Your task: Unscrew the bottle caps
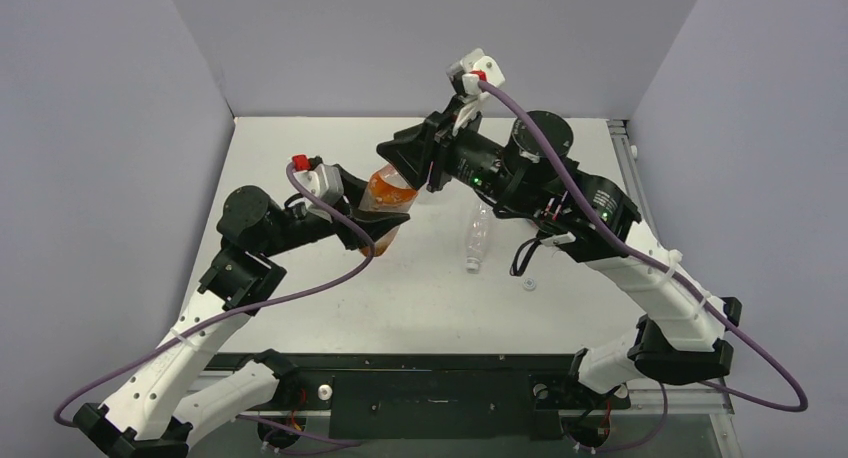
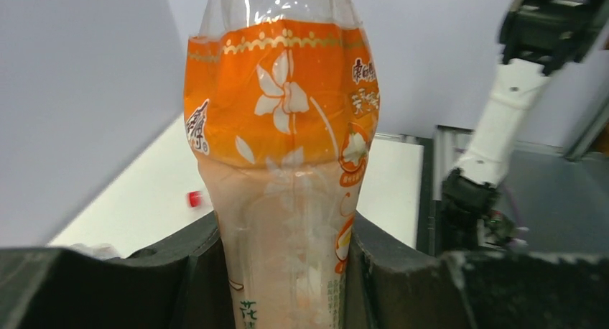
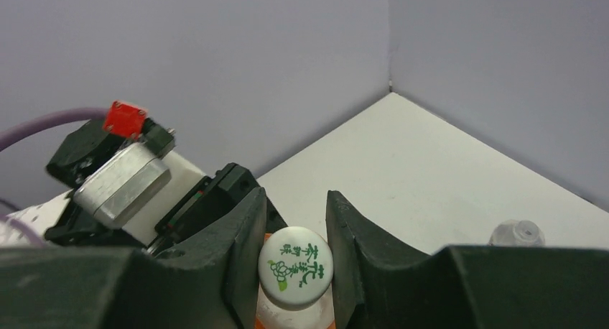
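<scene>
Between the right jaws, pinched at its rim: whitish cap [image 3: 295, 269], stiff, likely slick; left jaws clamp the soft orange bottle [image 2: 284, 128].

**Item 1: white cap** [image 3: 295, 269]. The top face is printed in green with a few Chinese characters in short columns beside a small flower emblem. The strokes are too fine to read with certainty.

**Item 2: orange label** [image 2: 237, 77] on the orange bottle [image 2: 287, 221]. Dark vertical Chinese characters stand on a white patch at its left edge. Dark Chinese characters at the upper right are partly turned away. Green Chinese characters sit low on the bottle and are cut off.
</scene>
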Robot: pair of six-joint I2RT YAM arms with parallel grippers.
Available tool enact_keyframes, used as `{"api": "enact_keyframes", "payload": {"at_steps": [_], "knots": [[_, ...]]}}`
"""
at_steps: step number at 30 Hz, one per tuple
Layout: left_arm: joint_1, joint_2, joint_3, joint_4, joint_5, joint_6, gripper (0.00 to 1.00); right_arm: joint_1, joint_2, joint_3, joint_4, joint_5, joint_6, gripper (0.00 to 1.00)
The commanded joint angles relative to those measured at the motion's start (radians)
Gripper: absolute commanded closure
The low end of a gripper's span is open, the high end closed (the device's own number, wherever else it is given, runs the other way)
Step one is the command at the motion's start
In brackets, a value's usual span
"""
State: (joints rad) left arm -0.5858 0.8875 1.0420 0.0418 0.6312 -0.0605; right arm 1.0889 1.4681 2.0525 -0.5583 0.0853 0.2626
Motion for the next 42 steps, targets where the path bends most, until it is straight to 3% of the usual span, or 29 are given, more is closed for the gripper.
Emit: {"api": "enact_keyframes", "payload": {"at_steps": [1,5,8,13,14,15,16,17,19,20,21,24,33,39,42], "knots": [[-0.001,0.004,0.043,0.118,0.240,-0.223,0.92,-0.094,-0.111,-0.083,0.174,-0.507,-0.032,1.00],[-0.025,0.016,0.101,0.150,0.425,-0.393,0.86,-0.181,-0.177,-0.227,0.446,-0.826,0.156,1.00],[-0.028,0.015,0.112,0.144,0.410,-0.399,0.89,-0.177,-0.187,-0.248,0.481,-0.876,0.164,1.00],[-0.026,0.027,0.103,0.135,0.382,-0.385,0.90,-0.167,-0.191,-0.250,0.382,-0.818,0.082,1.00],[-0.026,0.028,0.103,0.130,0.379,-0.379,0.90,-0.166,-0.197,-0.246,0.363,-0.760,0.070,0.94],[-0.026,0.029,0.100,0.118,0.364,-0.356,0.90,-0.161,-0.200,-0.244,0.323,-0.711,0.047,0.67],[-0.026,0.030,0.098,0.113,0.351,-0.342,0.90,-0.157,-0.208,-0.235,0.302,-0.579,0.036,0.55],[-0.026,0.029,0.094,0.101,0.312,-0.305,0.90,-0.144,-0.211,-0.230,0.269,-0.507,0.016,0.37],[-0.026,0.028,0.084,0.074,0.245,-0.231,0.90,-0.119,-0.207,-0.207,0.229,-0.327,0.003,0.25],[-0.026,0.026,0.080,0.066,0.195,-0.177,0.90,-0.108,-0.202,-0.189,0.220,-0.205,0.006,0.24],[-0.026,0.024,0.072,0.055,0.172,-0.152,0.90,-0.088,-0.193,-0.181,0.205,-0.176,0.005,0.23],[-0.027,0.017,0.054,0.043,0.062,-0.040,0.90,-0.053,-0.168,-0.137,0.170,-0.051,0.018,0.21],[-0.028,0.015,0.028,0.013,-0.102,0.117,0.89,-0.047,-0.024,0.039,0.031,0.002,0.066,0.19],[-0.028,0.018,0.029,-0.006,-0.140,0.141,0.89,-0.041,0.030,0.071,0.005,0.007,0.089,0.35],[-0.028,0.013,0.023,-0.009,-0.145,0.148,0.90,-0.040,0.029,0.068,0.015,0.001,0.096,0.54]]}}
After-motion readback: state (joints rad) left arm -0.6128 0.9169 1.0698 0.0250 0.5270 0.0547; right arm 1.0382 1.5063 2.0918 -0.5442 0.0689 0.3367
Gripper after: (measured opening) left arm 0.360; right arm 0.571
